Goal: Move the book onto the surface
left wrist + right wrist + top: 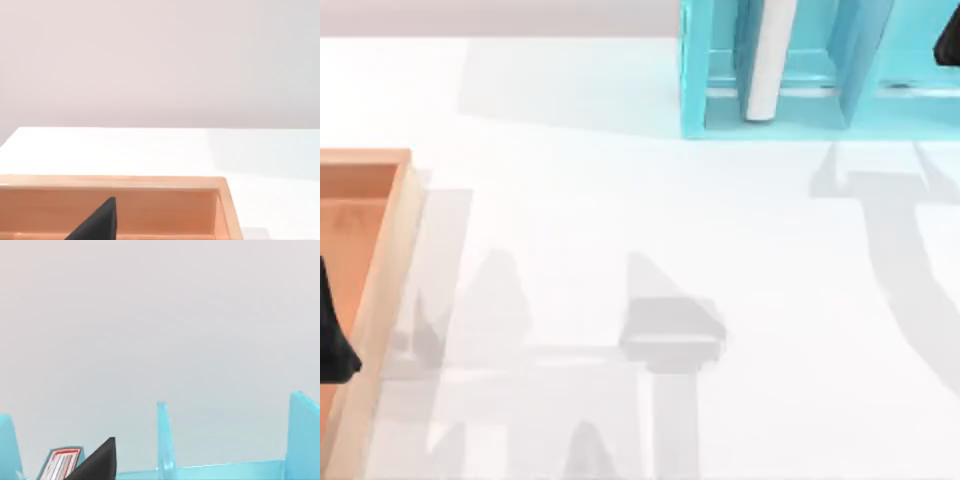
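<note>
The book (767, 60) stands upright inside the shelf (695, 90), white page edges facing out, at the far side of the white table (620, 250). The right gripper (950, 40) hangs above the shelf, beside the book (grip state: cannot tell). The left gripper (332, 335) hovers over the wooden tray (380, 300), well away from the shelf, fingers likewise unreadable.

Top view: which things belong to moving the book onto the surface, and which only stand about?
For the job: book, standing in the turquoise shelf; white tabletop; right pincer over the shelf.
Only standing about: the turquoise shelf itself; wooden tray; left pincer over the tray.
</note>
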`<action>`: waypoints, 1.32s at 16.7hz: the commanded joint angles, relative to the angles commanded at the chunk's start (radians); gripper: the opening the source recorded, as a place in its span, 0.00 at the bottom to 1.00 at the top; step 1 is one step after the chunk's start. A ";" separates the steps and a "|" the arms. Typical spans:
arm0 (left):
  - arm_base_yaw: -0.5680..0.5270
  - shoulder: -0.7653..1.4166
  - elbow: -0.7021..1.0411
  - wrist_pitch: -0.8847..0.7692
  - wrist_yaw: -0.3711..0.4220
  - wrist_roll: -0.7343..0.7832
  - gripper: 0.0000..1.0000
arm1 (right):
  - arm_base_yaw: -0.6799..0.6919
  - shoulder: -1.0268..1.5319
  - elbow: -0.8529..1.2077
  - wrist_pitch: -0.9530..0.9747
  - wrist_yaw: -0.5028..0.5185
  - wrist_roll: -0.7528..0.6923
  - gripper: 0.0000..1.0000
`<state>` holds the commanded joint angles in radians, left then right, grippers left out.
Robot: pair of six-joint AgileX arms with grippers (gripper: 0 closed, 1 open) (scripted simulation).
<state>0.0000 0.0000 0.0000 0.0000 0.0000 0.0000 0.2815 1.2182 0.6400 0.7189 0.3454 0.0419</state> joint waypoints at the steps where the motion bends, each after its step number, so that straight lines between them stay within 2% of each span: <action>1: 0.000 0.000 0.000 0.000 0.000 0.000 1.00 | 0.026 0.112 0.042 0.046 0.027 0.005 1.00; 7: 0.000 0.000 0.000 0.000 0.000 0.000 1.00 | 0.164 0.704 0.259 0.267 0.163 0.030 1.00; 11: 0.000 0.000 0.000 0.000 0.000 0.000 1.00 | 0.222 0.946 0.352 0.347 0.217 0.038 1.00; 22: 0.000 0.000 0.000 0.000 0.000 0.000 1.00 | 0.228 1.035 0.419 0.354 0.223 0.038 1.00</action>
<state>0.0000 0.0000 0.0000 0.0000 0.0000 0.0000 0.5100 2.2533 1.0589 1.0725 0.5688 0.0799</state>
